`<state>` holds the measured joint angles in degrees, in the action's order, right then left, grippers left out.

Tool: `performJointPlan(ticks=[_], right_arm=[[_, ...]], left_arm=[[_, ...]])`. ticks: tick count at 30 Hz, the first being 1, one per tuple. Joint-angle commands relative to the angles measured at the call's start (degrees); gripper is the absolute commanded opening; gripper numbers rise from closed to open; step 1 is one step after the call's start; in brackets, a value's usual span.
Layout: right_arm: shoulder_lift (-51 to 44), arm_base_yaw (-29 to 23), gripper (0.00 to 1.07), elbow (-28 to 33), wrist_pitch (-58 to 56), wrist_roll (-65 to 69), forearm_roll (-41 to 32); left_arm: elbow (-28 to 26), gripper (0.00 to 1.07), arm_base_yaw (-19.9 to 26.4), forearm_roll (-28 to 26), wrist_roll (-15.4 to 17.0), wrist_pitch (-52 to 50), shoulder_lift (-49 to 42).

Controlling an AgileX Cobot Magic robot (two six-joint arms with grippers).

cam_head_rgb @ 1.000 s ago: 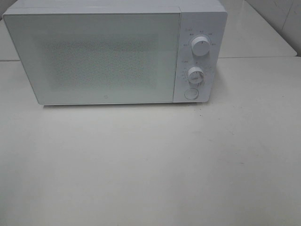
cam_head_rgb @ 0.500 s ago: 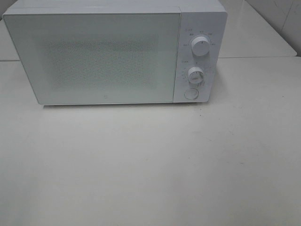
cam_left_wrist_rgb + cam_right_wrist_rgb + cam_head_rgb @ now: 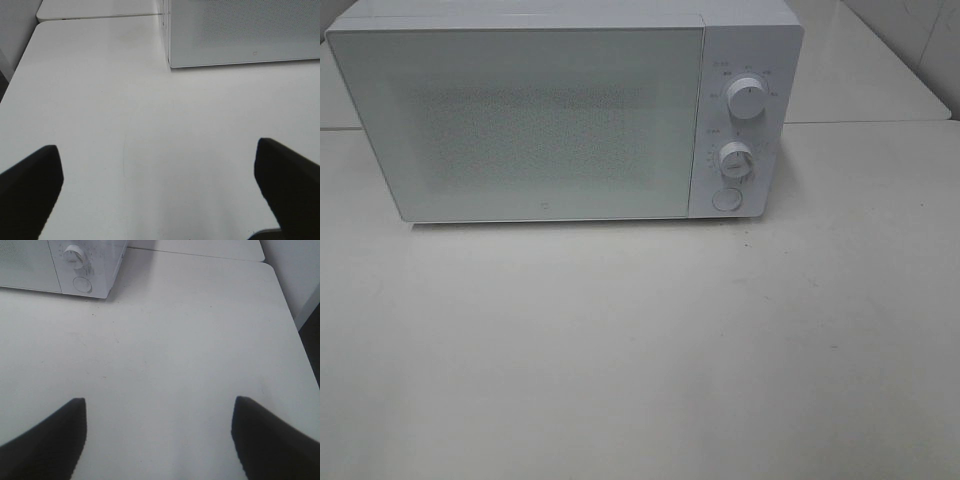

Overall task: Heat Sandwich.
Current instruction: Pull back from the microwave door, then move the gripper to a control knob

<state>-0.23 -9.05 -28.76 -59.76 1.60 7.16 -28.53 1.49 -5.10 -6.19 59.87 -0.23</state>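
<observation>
The sandwich and its plate are out of view in every frame. A white microwave [image 3: 560,110] stands at the back of the white table [image 3: 640,350] with its door shut; it also shows in the left wrist view [image 3: 240,35] and the right wrist view [image 3: 60,265]. Neither arm shows in the exterior high view. My left gripper [image 3: 160,185] is open and empty above the table, left of the microwave's front. My right gripper [image 3: 160,435] is open and empty above the table, in front of the microwave's control side.
The microwave panel carries two knobs [image 3: 747,99] [image 3: 735,160] and a round button [image 3: 725,198]. The table's left edge [image 3: 15,75] and right edge [image 3: 290,315] show in the wrist views. A second white tabletop [image 3: 880,70] lies behind.
</observation>
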Motion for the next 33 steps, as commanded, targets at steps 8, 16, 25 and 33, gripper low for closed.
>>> performJointPlan(ticks=[8,16,25,33], right_arm=[[-1.5,0.4,0.76,0.1,0.6,-0.3,-0.1],[-1.5,0.4,0.76,0.1,0.6,-0.3,-0.1],[-1.5,0.4,0.76,0.1,0.6,-0.3,-0.1],[-1.5,0.4,0.76,0.1,0.6,-0.3,-0.1]], left_arm=[[0.1,1.0,0.1,-0.3,0.2,-0.9,-1.6],[0.1,1.0,0.1,-0.3,0.2,-0.9,-1.5],[0.1,1.0,0.1,-0.3,0.2,-0.9,-1.5],[0.1,1.0,0.1,-0.3,0.2,-0.9,-1.5]])
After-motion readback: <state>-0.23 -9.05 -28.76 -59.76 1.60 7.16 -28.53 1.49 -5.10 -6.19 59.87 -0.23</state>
